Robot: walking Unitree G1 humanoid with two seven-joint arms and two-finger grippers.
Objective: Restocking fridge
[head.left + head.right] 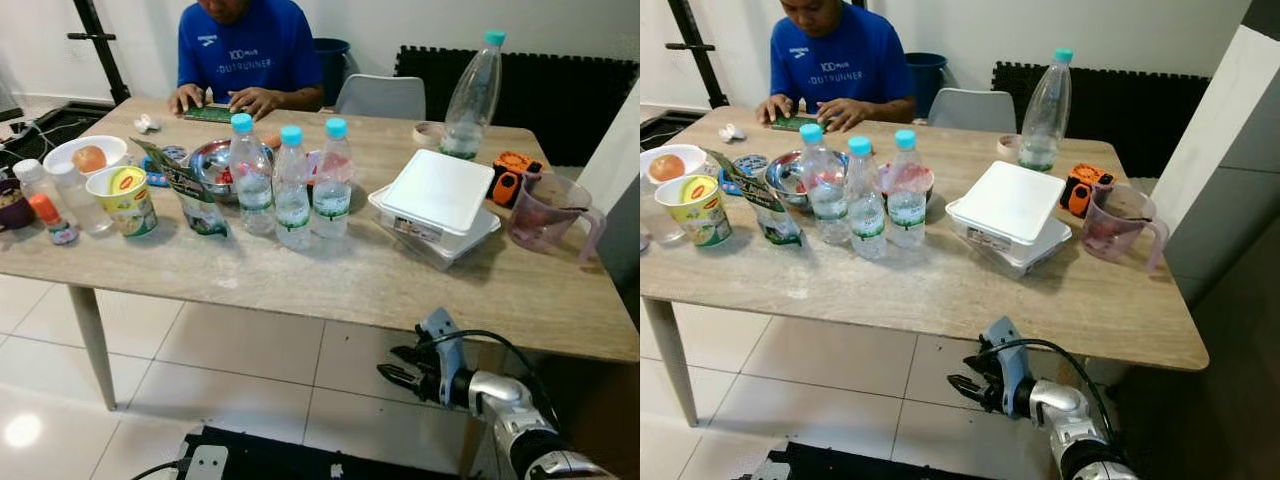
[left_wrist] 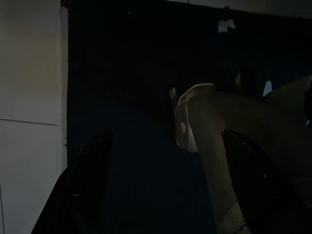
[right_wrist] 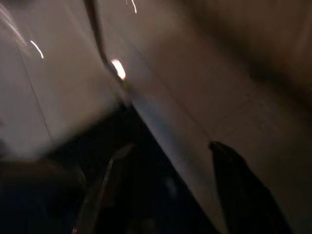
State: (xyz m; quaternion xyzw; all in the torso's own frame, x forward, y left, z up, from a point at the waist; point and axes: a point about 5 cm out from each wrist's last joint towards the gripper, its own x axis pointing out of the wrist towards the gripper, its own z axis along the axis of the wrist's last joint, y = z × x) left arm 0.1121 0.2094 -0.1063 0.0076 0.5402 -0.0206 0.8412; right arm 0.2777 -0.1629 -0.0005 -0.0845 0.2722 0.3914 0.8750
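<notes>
Three small water bottles with blue caps (image 1: 291, 190) stand together mid-table on the wooden table (image 1: 330, 285). A tall clear bottle (image 1: 470, 95) stands at the far right, and a white lidded container (image 1: 437, 205) sits in front of it. My right gripper (image 1: 400, 365) hangs open and empty below the table's front edge, right of centre. In the blurred right wrist view its fingers (image 3: 239, 190) spread over pale floor. The dark left wrist view shows my left gripper (image 2: 170, 195) open, its fingers (image 2: 87, 185) wide apart with nothing held.
A person in a blue shirt (image 1: 245, 45) sits at the far side with hands on the table. At the left are a noodle cup (image 1: 125, 200), a snack packet (image 1: 190, 195), a metal bowl (image 1: 205, 160) and jars (image 1: 75, 195). A pink jug (image 1: 545, 210) stands far right, a grey chair (image 1: 380, 97) behind.
</notes>
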